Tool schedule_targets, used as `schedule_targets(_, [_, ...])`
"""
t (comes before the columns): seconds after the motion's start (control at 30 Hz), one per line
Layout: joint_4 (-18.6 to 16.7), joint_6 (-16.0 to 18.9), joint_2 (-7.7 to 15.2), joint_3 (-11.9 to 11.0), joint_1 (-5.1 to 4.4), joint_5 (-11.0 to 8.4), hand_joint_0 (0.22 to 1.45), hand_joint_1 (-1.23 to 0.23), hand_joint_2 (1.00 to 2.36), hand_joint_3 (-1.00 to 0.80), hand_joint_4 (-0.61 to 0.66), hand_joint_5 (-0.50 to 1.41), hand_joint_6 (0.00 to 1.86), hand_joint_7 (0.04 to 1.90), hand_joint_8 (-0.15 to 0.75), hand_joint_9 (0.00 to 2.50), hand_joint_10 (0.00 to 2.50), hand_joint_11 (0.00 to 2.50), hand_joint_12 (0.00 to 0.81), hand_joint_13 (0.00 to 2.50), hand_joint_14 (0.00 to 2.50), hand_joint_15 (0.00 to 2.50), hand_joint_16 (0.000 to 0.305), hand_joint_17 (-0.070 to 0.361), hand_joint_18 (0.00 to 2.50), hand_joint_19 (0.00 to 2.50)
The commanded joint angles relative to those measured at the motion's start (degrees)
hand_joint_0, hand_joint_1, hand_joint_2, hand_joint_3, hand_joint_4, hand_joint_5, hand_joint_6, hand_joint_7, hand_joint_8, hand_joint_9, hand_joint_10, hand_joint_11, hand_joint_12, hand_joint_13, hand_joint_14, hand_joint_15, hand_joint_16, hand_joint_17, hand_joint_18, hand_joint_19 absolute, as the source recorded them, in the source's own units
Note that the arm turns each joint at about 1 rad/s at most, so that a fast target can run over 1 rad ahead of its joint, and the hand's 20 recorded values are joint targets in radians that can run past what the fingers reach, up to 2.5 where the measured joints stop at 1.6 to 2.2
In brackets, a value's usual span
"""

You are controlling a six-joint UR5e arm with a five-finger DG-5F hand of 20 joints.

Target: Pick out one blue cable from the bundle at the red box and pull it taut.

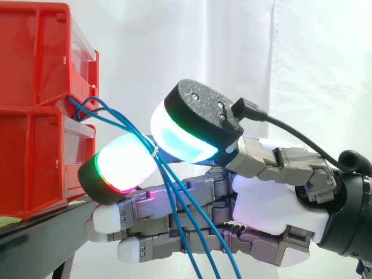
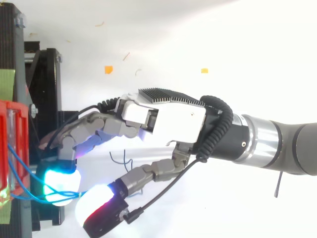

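Two stacked red bins (image 1: pixel 35 87) stand on a black stand (image 1: pixel 40 235) at the left. A bundle of thin blue cables (image 1: pixel 174 197) comes out between the bins, held by a small white tie, and hangs down to the right. My hand (image 1: pixel 273 203) reaches in from the right, level with the lower bin. Its thumb pad (image 1: pixel 180 136) and one fingertip pad (image 1: pixel 119 160) are closed together with the cables running between them just right of the bin. From above, the hand (image 2: pixel 173 119) has a blue cable (image 2: pixel 29 197) leading from the red bin (image 2: pixel 10 129) to the two pads.
A white curtain hangs behind the work. The black stand (image 2: pixel 47 99) lies under the bins. Small orange scraps (image 2: pixel 108 70) lie on the white floor beyond the hand. The lower fingers sit close to the stand's edge.
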State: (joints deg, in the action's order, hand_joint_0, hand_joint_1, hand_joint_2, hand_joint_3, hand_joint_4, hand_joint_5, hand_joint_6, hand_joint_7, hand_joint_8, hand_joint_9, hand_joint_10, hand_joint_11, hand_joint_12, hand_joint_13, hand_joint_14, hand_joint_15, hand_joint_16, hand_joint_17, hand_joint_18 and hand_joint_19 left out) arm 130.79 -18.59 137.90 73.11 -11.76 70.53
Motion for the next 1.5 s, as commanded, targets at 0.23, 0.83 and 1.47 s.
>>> schedule_targets(0.23, [0.61,7.17,0.09,0.02,-0.19,-2.24,0.50,-0.74,1.00,-0.50,0.15,-0.14,0.83,0.85,0.299,0.83,0.01,0.35,0.372,0.55,0.01,0.27,0.048,0.109,0.46,0.47])
schedule_targets(0.83, [0.87,9.54,0.09,0.02,-1.16,-5.58,0.59,-0.79,1.03,-0.10,0.06,-0.12,0.91,0.98,0.298,0.97,0.02,0.41,0.357,0.68,0.01,0.33,0.044,0.099,0.57,0.50])
schedule_targets(1.47, [13.44,19.21,-0.09,-4.03,-0.63,-3.30,0.69,-0.86,1.02,-0.27,-0.01,-0.12,0.93,1.10,0.294,1.02,0.02,0.47,0.354,0.74,0.02,0.36,0.044,0.099,0.64,0.51])
